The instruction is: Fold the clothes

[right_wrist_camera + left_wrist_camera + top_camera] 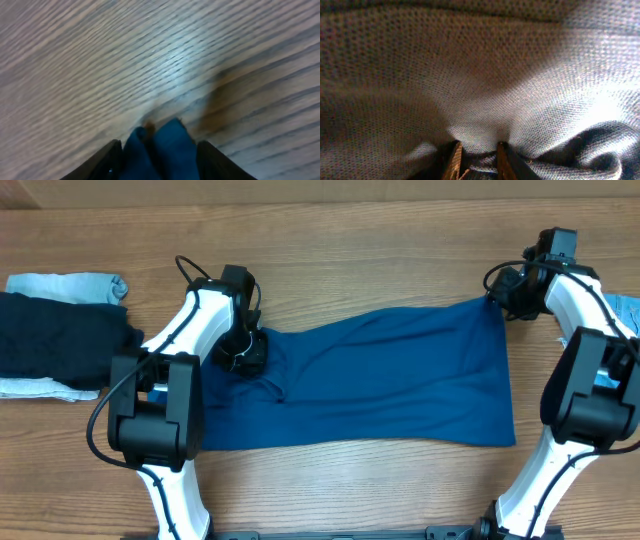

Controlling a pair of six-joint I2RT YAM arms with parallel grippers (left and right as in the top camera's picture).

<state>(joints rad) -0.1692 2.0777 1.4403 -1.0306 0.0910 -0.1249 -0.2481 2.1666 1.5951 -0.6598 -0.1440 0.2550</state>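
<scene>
Left gripper (479, 149): part open at the knit; cloth fills the wrist view, nothing else legible. Right gripper (160, 150): jaws half open, closing; a blue corner lies between them, view blurred. Blue polo shirt (400, 380) stretched across wooden table (350, 240) between the arms; collar and placket not discernible. Dark garment (55, 340) far left, cut off.

Bare table (350, 250) lies beyond the shirt (400, 380); a dark garment pile (60, 340) crowds the left edge.

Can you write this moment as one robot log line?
left gripper: part open at blue shirt | right gripper: half open, closing, shirt corner between jaws | shirt: spread on table
</scene>
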